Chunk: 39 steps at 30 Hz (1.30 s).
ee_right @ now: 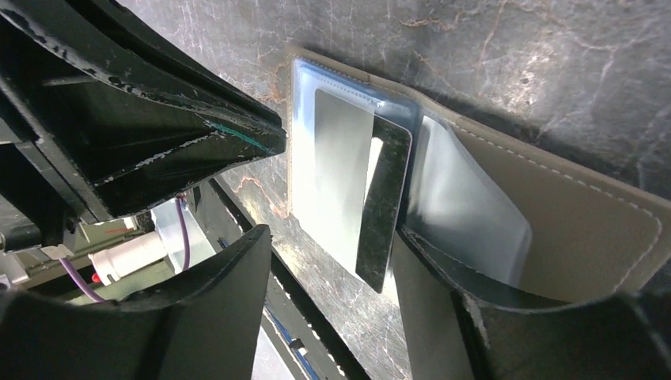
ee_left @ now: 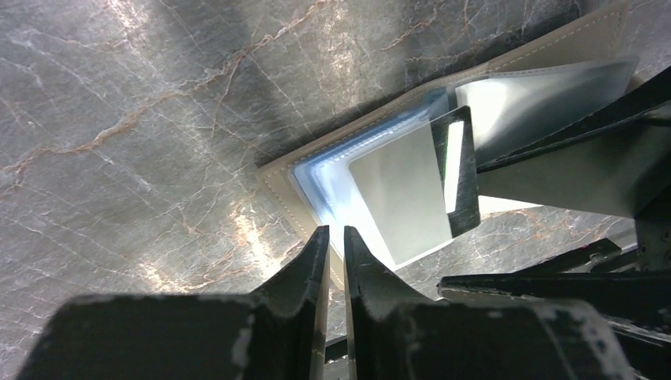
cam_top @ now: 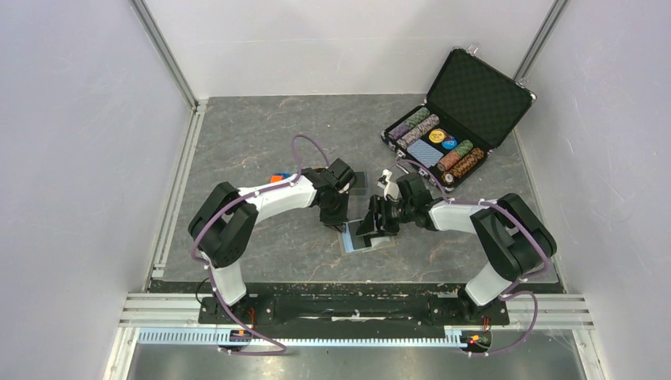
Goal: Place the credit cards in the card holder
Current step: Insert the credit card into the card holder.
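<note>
Left wrist shows your left pincer [ee_left: 336, 235], barely parted and pinching the card holder's edge, right behind the grey card [ee_left: 403, 198] jutting lengthwise from the card holder [ee_left: 570, 43].

Worktop [cam_top: 253, 134]: dark grey marble-look, pale + rust veins, glare patches. White panel walls [cam_top: 79, 119] L, R, back. Alu. posts [cam_top: 164, 51] at back corners. Alu. rails [cam_top: 158, 305] along near edge. Light even, shadows soft.

You see a taupe card holder [ee_right: 585, 229] lined pale blue, a grey card with a black stripe [ee_right: 388, 206], and a grey, tan-veined marbled table [ee_left: 119, 119].
</note>
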Tool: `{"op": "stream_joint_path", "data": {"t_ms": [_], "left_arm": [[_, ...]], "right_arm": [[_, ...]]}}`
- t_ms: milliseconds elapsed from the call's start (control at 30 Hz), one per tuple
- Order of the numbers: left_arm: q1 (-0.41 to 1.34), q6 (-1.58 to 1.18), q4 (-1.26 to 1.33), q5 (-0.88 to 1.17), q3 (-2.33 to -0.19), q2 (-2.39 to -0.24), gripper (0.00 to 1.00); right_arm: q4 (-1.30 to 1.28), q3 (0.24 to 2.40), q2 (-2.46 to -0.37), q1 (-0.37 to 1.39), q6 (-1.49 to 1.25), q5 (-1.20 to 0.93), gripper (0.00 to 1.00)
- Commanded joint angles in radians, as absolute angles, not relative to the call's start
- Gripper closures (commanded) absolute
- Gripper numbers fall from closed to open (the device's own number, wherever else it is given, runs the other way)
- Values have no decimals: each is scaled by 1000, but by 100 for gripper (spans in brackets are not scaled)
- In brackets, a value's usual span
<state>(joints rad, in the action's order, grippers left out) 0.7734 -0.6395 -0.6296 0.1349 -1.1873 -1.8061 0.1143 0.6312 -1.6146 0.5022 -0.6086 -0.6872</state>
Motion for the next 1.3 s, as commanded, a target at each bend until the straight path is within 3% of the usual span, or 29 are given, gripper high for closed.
{"op": "stream_joint_path", "data": {"t_ms": [0,200,333,467,800,933,1267], "left_arm": [[769,-599,-599,169,-1180,-1820,83],[769,-595,-603,163,-1184,-1799,85],[765,-602,-596,169,-1183,-1767,79],[750,-629,-568,208,-1172,-1736,69],[646,-739,-399,362,-1001,-1629,64],[639,-755,-355,404,-964,-1643,64],[642,-758,-321,425,-930,-1699,70]], "right_arm": [[137,666,-1640,530,-599,-732,42],[162,670,-1629,547,-615,-744,51],[160,671,-1621,548,-613,-746,57],[169,669,-1624,553,-616,-750,55],[176,655,-1649,563,-603,-728,48],[196,657,-1652,570,-603,-725,47],[228,655,-1668,589,-626,-730,63]]}}
